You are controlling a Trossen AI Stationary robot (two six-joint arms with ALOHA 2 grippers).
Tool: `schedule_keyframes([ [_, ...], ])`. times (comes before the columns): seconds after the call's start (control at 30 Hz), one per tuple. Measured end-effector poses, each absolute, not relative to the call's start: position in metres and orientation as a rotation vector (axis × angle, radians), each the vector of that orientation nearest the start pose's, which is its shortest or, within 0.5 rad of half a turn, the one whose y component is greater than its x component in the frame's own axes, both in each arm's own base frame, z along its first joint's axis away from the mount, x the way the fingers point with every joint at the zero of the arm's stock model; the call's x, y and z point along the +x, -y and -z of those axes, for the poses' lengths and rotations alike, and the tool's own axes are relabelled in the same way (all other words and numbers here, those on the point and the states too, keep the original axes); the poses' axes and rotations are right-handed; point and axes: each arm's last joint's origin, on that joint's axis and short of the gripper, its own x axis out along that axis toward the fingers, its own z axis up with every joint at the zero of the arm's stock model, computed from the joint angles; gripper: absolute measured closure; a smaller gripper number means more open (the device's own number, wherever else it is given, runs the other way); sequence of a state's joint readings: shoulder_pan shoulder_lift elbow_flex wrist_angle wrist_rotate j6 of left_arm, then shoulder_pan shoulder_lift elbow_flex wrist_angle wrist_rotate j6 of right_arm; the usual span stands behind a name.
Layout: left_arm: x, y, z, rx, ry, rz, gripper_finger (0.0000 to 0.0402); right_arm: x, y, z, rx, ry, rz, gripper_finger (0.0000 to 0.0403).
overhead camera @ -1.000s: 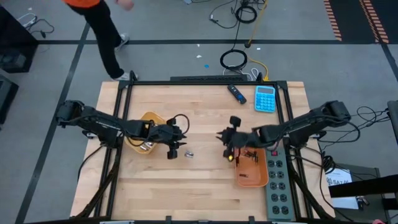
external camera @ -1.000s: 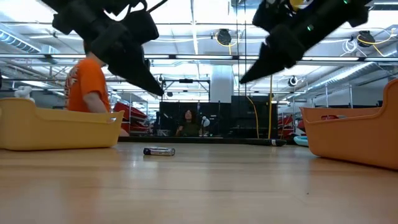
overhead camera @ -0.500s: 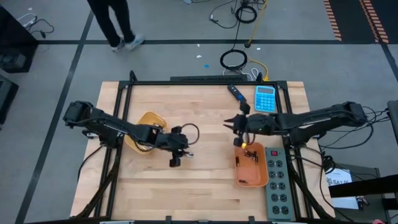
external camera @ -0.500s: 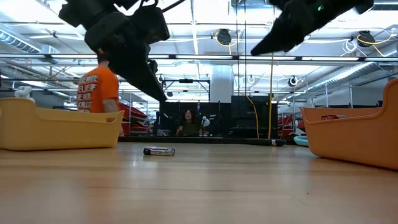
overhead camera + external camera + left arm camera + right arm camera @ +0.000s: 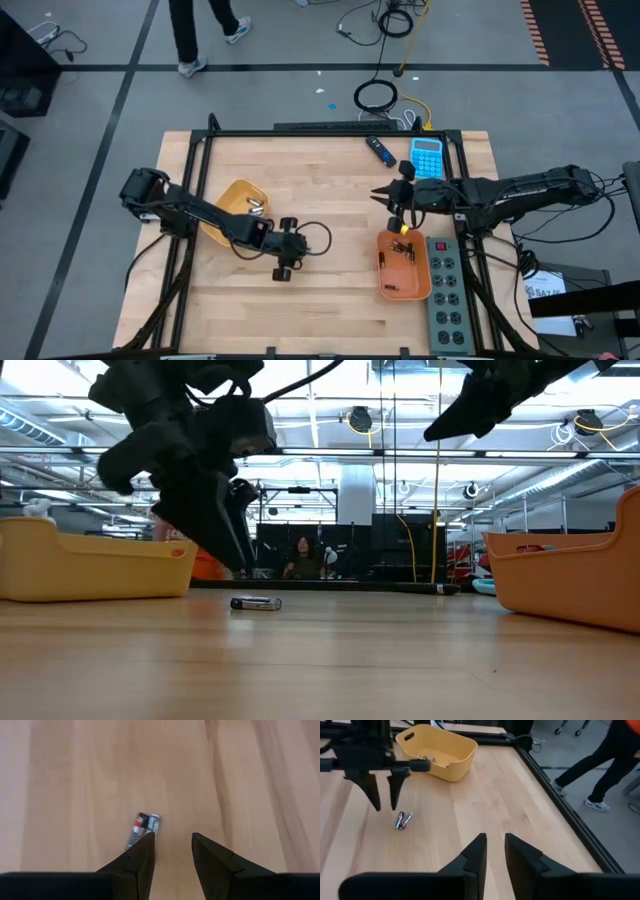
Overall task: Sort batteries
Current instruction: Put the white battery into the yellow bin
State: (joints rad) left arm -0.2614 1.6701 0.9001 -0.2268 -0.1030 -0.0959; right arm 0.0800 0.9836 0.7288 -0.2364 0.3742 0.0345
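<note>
Two small batteries [image 5: 143,828] lie side by side on the wooden table, also seen in the right wrist view [image 5: 403,820] and in the low view [image 5: 256,603]. My left gripper [image 5: 172,838] is open and points down just above and beside them [image 5: 384,806], touching nothing. In the high view its body [image 5: 284,262] covers them. My right gripper [image 5: 494,839] is open by a narrow gap and empty, raised near the table's far right [image 5: 384,194]. A yellow tray [image 5: 232,212] holds silver batteries. An orange tray [image 5: 417,283] holds dark ones.
A blue calculator [image 5: 427,158] and a dark blue-tipped stick [image 5: 379,150] lie at the far edge. A grey power strip [image 5: 447,292] runs beside the orange tray. A black frame [image 5: 560,810] borders the table. A person [image 5: 205,25] walks on the floor beyond.
My left gripper has moved toward the near edge and come down over the two batteries, still open. My right gripper has left the orange tray's corner, rising and moving toward the far edge. The batteries have stayed put. The person has walked to the right beyond the table.
</note>
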Motion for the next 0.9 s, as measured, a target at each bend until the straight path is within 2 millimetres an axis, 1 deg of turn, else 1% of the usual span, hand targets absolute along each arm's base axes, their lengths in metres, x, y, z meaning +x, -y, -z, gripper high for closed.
schedule_keyframes([
  [0.13, 0.304, 0.088, -0.152, 0.129, -1.006, 0.155, 0.0263, 0.208, -0.006, -0.272, -0.068, -0.502, 0.300, 0.0344],
  [0.23, 0.303, 0.092, -0.148, 0.156, -1.018, 0.181, 0.0263, 0.208, -0.006, -0.272, -0.064, -0.502, 0.301, 0.0344],
  [0.5, 0.310, 0.086, -0.132, 0.173, -1.043, 0.121, 0.0263, 0.208, -0.006, -0.272, -0.048, -0.498, 0.305, 0.0344],
  [0.9, 0.314, 0.088, -0.134, 0.261, -0.976, 0.114, 0.0263, 0.208, -0.006, -0.272, -0.046, -0.501, 0.303, 0.0344],
])
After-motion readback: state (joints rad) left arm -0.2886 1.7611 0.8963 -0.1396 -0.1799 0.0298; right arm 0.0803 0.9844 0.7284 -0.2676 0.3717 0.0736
